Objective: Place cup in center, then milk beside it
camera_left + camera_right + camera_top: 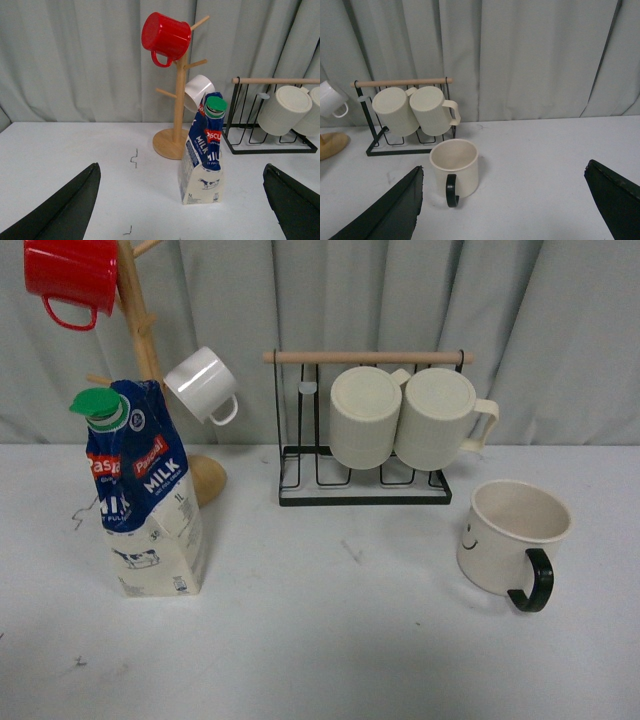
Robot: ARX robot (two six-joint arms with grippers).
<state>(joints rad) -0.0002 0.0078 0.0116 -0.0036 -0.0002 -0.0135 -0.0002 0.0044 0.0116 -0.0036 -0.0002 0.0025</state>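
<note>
Both jaws wide apart, empty. Cup [500, 540] sits right, milk [150, 510] left on surface [330, 640]. Risk: crumpled tall milk tips if nudged high; cup may twist if pinched off-centre.

Upright cup [461, 172] ahead of splayed hand [504, 169]

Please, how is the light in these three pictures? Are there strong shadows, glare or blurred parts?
Front view: soft, even light, only faint shadows beside the milk and cup, all sharp. Left wrist view: the milk's print is readable; the left gripper's fingers are dark and featureless. Right wrist view: no glare on the cup; the right gripper's fingers equally dark.
</note>
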